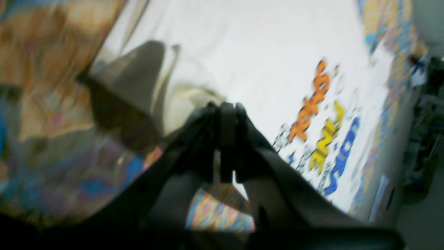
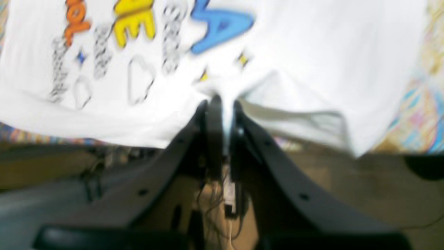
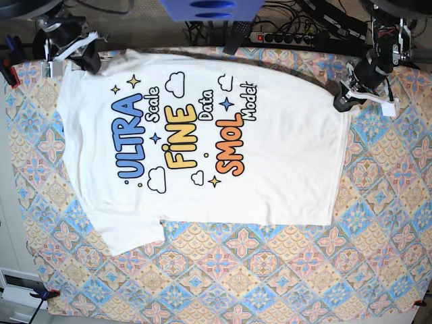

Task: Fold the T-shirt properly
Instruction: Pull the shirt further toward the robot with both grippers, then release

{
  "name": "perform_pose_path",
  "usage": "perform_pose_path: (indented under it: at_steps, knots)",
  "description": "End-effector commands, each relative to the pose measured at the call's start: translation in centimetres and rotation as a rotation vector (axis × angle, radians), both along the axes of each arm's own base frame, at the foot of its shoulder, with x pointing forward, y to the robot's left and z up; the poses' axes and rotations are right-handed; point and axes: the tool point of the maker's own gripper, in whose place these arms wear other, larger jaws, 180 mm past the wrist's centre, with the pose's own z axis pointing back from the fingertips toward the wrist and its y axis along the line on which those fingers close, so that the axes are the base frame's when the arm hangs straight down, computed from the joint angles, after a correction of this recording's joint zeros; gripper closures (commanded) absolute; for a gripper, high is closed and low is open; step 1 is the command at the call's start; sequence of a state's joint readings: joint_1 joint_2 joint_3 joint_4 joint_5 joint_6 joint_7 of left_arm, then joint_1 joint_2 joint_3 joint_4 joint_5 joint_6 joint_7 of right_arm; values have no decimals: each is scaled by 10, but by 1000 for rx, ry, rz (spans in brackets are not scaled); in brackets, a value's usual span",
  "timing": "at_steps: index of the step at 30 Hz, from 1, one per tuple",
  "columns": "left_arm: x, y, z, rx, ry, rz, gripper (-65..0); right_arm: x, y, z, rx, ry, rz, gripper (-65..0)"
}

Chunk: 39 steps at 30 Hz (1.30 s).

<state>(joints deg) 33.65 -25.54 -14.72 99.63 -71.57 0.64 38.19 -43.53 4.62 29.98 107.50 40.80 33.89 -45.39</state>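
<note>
The white T-shirt (image 3: 283, 169) lies sideways on the table, its far edge held up by both grippers, print up, with its hem to the right and one sleeve at the lower left. My left gripper (image 3: 339, 104) is at the hem's far right corner. In the left wrist view it (image 1: 227, 106) is shut, with a bunched fold of the T-shirt (image 1: 260, 52) at its tips. My right gripper (image 3: 84, 62) is at the shirt's far left corner. The right wrist view shows it (image 2: 224, 100) shut on a pinch of the T-shirt (image 2: 312, 52) just below the print.
A patterned tablecloth (image 3: 270, 270) covers the table, with bare cloth in front of and to the right of the shirt. A power strip and cables (image 3: 290, 34) run along the back edge beside a blue object (image 3: 209, 8). The table's left edge (image 3: 10, 202) is close to the shirt.
</note>
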Motion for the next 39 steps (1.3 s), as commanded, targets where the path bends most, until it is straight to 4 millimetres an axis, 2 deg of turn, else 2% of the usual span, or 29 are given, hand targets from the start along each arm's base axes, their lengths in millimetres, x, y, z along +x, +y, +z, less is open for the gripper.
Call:
perform_pose_path:
  at_steps: [1, 6, 11, 15, 21, 22, 24, 29, 32, 35, 39]
  knots:
    - [11, 0, 10, 1, -39, -8, 0, 12, -1, 7, -4, -38, 12, -2]
    - [43, -6, 10, -19, -82, -12, 0, 71, 0, 18, 1, -129, 30, -2]
    - [67, -9, -7, -57, -71, 13, 0, 103, -7, 8, -27, -132, 23, -3]
    - [81, -8, -24, -86, -44, 50, 0, 127, 6, -7, 19, -124, 43, -7]
    - [97, -7, -40, -107, -13, 73, 0, 151, 19, -11, 68, -144, 58, -10]
    - [99, -9, -40, -108, -13, 67, 0, 153, 19, -10, 69, -148, 58, -19]
    - [100, -10, -40, -105, -15, 60, -52, 155, 18, -9, 66, -152, 57, -61]
    - [97, -8, -40, -105, -10, 66, -310, 152, 15, -8, 54, -145, 60, -215]
    - [83, 8, -42, -98, -1, 112, -414, 143, 10, -6, 37, -144, 55, -239]
    - [67, 26, -34, -79, -16, 160, -415, 136, -3, 6, -7, -165, 35, -239]
    - [48, 24, -26, -59, -17, 139, -414, 122, -18, 21, -66, -180, 15, -240]
